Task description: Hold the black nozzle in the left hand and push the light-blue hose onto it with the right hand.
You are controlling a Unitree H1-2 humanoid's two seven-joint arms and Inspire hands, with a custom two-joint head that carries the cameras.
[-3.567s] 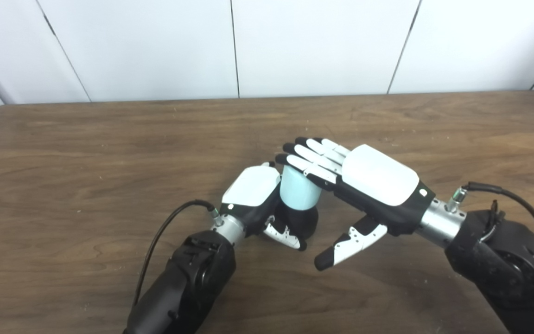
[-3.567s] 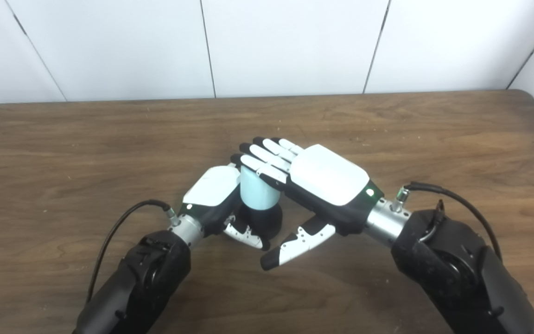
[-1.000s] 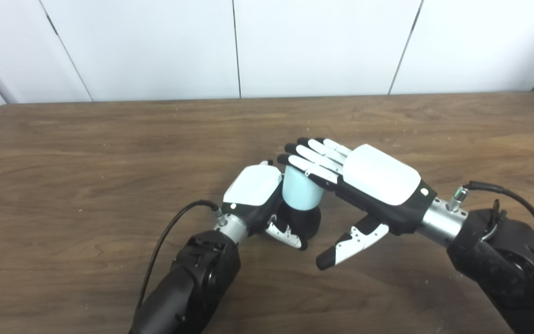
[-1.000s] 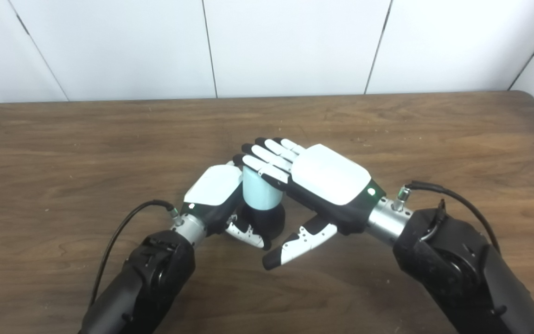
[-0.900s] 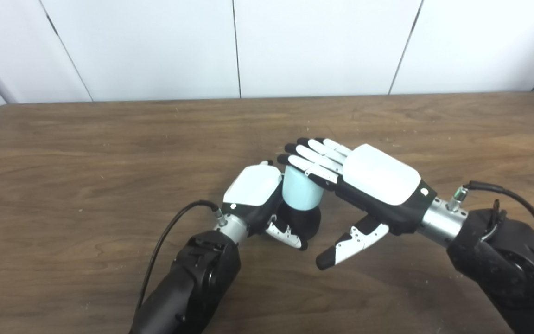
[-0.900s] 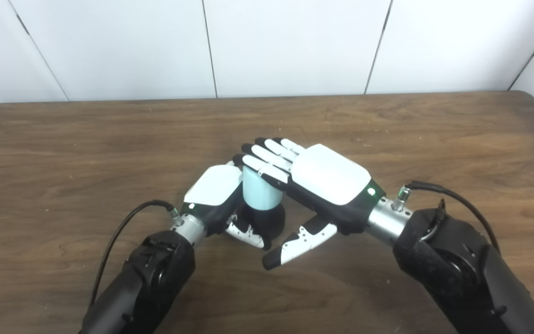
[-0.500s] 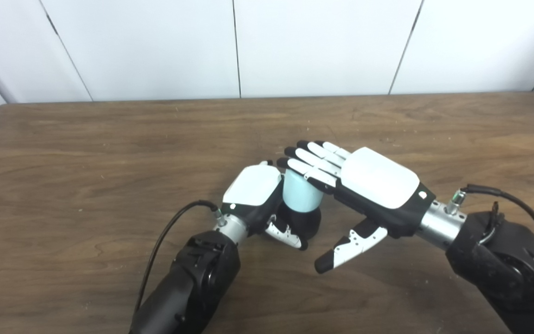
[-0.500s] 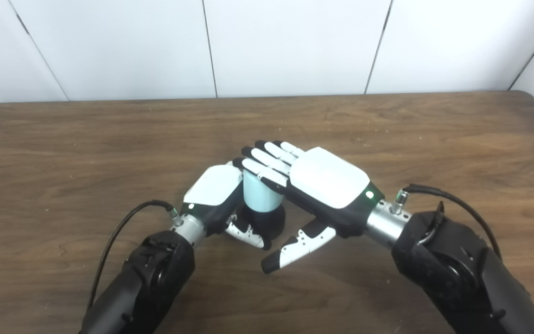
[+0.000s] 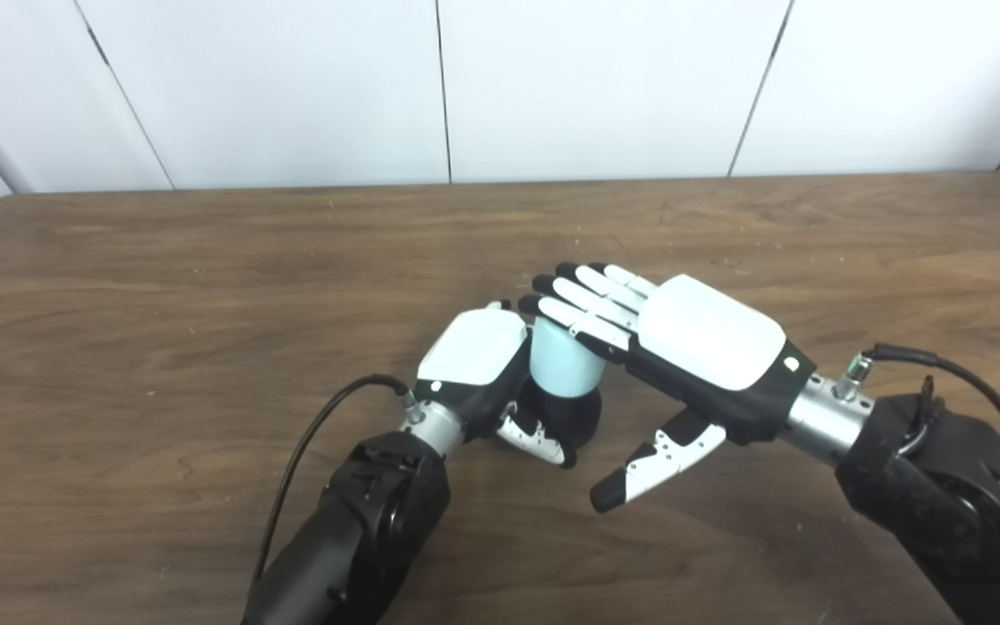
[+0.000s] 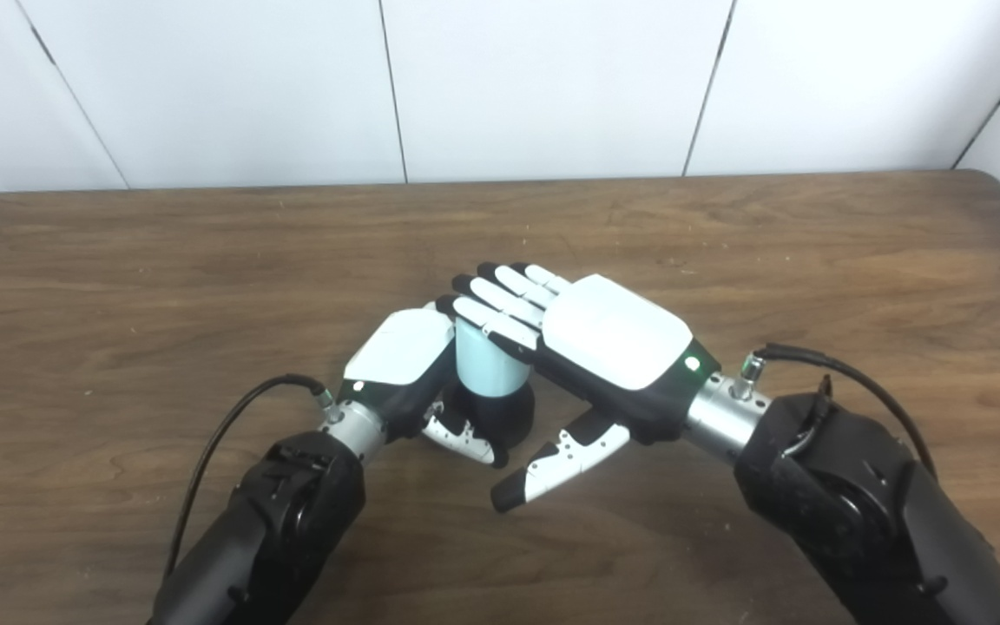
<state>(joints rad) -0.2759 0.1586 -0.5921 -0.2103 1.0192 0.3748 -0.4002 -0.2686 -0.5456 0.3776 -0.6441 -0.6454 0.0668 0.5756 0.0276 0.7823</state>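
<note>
A black nozzle (image 9: 565, 415) stands upright near the middle of the wooden table (image 9: 161, 286). A short light-blue hose (image 9: 562, 365) sits on top of it. My left hand (image 9: 476, 360) is shut on the black nozzle, its thumb wrapped around the base. My right hand (image 9: 682, 334) lies flat, palm down, with its fingers (image 9: 576, 312) resting on the top of the light-blue hose and its thumb hanging free below. The top rim of the hose is hidden under those fingers.
White wall panels (image 9: 595, 87) rise behind the table's far edge. A black cable (image 9: 309, 443) loops from my left wrist and another cable (image 9: 960, 373) from my right wrist.
The right hand has sunk slightly onto the hose over the last second, and the hose sits a little lower on the nozzle. The left hand has kept its hold.
</note>
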